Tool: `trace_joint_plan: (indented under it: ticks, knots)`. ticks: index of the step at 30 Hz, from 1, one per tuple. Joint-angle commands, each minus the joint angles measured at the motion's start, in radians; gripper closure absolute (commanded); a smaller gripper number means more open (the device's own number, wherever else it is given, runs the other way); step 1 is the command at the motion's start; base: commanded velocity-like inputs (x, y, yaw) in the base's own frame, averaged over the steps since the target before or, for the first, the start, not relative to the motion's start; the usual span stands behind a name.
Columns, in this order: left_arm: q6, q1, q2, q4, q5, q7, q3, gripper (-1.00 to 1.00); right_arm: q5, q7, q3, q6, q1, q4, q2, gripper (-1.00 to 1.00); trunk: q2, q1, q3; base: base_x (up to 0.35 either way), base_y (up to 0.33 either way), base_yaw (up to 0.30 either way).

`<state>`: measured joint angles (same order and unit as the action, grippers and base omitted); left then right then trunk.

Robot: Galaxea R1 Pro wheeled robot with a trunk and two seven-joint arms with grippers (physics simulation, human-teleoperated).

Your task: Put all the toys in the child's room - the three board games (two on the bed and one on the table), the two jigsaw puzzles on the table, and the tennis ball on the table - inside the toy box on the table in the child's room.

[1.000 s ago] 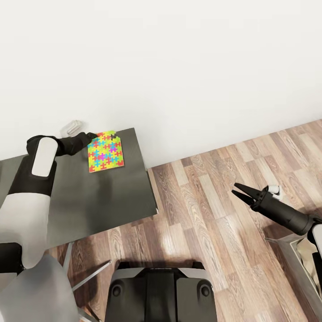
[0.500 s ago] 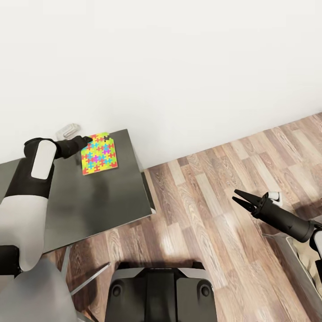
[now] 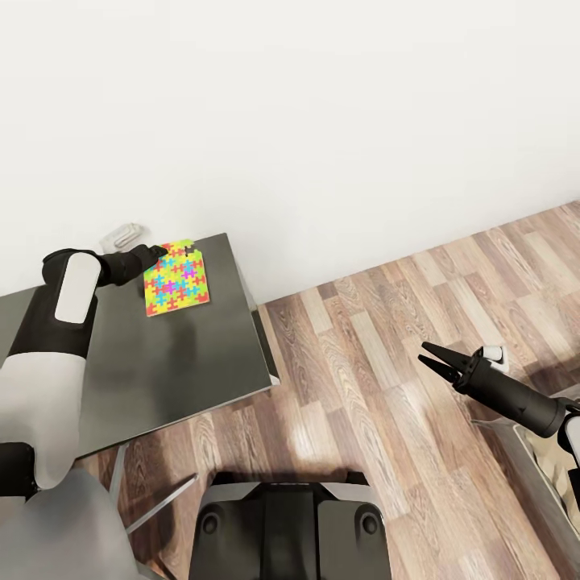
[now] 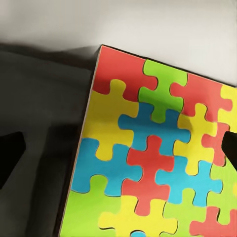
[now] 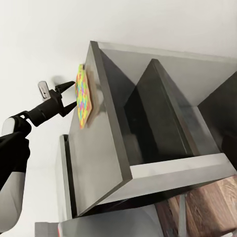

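from the head camera i have my left gripper reaching out over the grey table, its tips right at the far left corner of the colourful jigsaw puzzle, which lies flat by the table's far corner against the wall. i keep the arm stretched long because the puzzle sits so far back. my right gripper hangs well apart, over the wooden floor, jaws parted and holding nothing; i park it there so it stays clear of the table.

in the left wrist camera the puzzle spreads between and ahead of the jaws: one dark fingertip is off its edge over bare table, the other over the coloured pieces. so the jaws stand wide, straddling one edge strip of it, not closed on anything yet. whether they touch the surface i can't quite tell this close.

the right wrist camera looks across at the table from the side and shows the left gripper with its jaws spread at the puzzle's edge. i judge the next step is a pinch on that edge, since a flat sheet gives no other hold.
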<state>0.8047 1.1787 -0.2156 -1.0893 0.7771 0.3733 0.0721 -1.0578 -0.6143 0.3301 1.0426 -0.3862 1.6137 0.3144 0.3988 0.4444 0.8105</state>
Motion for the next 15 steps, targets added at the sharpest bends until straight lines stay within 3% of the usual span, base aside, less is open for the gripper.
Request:
trace_joint_plan:
  ticks: [1, 15]
  knots:
    - [-0.001, 0.0, 0.0, 0.028, 0.03, 0.008, 0.0, -1.0, 0.005, -0.006, 0.001, 0.005, -0.001, 0.0, 0.0, -1.0, 0.001, 0.006, 0.001, 0.0, 0.0, -0.008]
    - [-0.001, 0.0, 0.006, 0.028, 0.03, 0.009, 0.0, -1.0, 0.006, -0.006, 0.001, 0.005, 0.0, 0.0, -0.002, -1.0, 0.001, 0.006, 0.001, 0.0, 0.0, -0.002]
